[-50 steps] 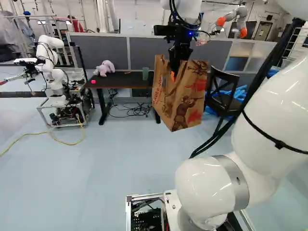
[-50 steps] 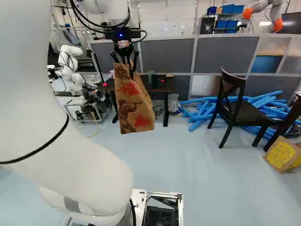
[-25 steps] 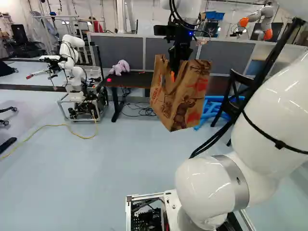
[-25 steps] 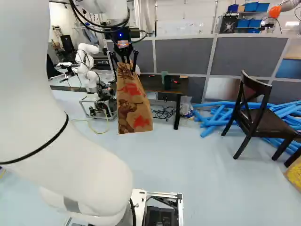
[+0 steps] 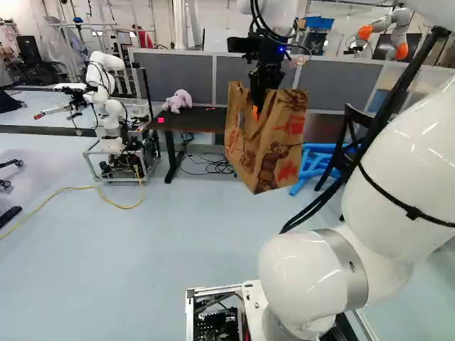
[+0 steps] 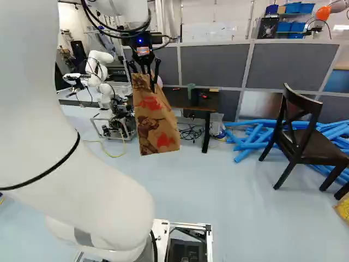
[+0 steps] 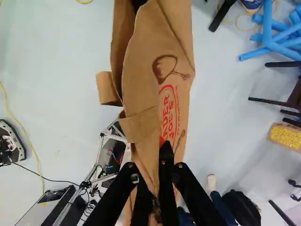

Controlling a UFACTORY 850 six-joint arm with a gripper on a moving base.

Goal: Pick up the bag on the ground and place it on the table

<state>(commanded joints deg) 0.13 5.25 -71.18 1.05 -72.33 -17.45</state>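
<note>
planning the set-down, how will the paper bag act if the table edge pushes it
The paper bag would probably buckle where pushed, since its thin sides look creased. It may also swing, as it hangs tilted from the gripper.

**Legible print: paper bag only**

Wrist view: paper bag [image 7: 141,70] bears a red oval mark [image 7: 169,113] on its side panel. Two lines of capitals inside, running lengthwise along the panel: "ADER" on the first, "JOE'S" on the second. Front of the first line runs out of sight at the fold; start of that word not readable. Finer red characters follow the oval's edge; too small to read.

Left base view: red lettering on the bag's narrow side, possibly the same mark, too small to confirm. Right base view: red and brown printing on the broad face; no words legible.
</note>
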